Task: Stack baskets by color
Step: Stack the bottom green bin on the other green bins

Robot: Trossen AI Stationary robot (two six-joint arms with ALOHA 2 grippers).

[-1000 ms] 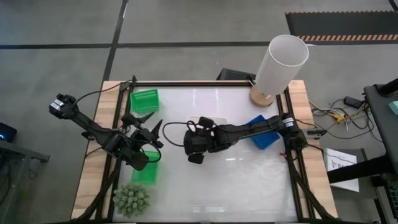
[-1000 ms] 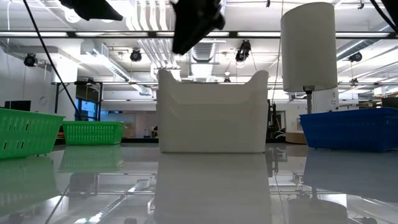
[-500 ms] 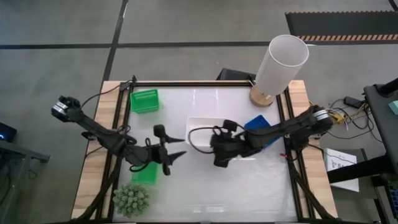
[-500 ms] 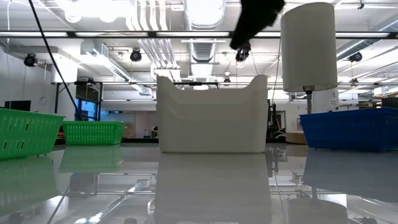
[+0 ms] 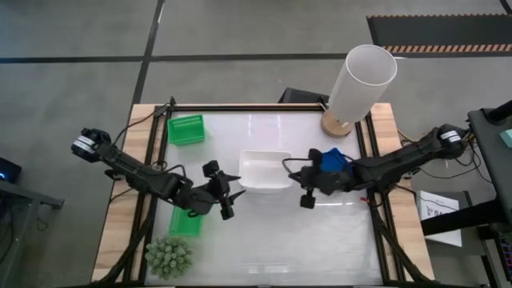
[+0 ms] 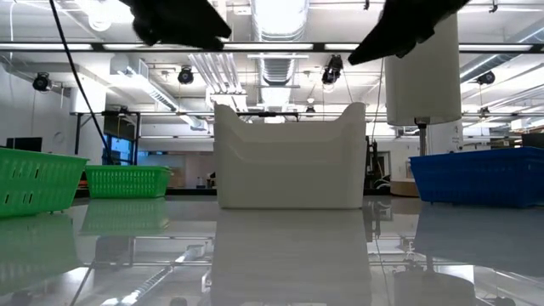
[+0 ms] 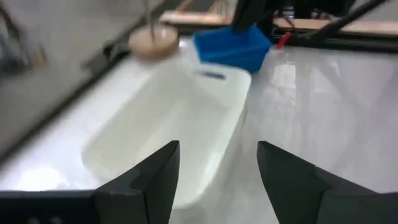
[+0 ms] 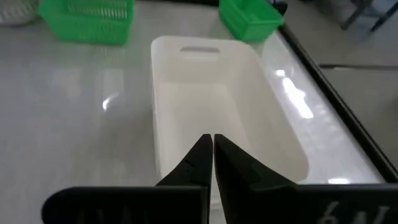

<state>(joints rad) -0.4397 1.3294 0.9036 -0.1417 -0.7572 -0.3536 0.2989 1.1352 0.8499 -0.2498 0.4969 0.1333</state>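
step: nothing held | white basket [image 5: 265, 170] mid-tabletop between both arms | left gripper [image 5: 225, 191] jaws part open, facing it | right gripper [image 5: 306, 194] jaws closed, empty | next, likely: left closes on its rim

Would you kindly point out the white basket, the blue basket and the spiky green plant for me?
white basket [image 5: 265, 170], high view, on its inside floor.
blue basket [image 5: 334, 158], high view, on its visible part above the right arm.
spiky green plant [image 5: 169, 256], high view, on its middle.
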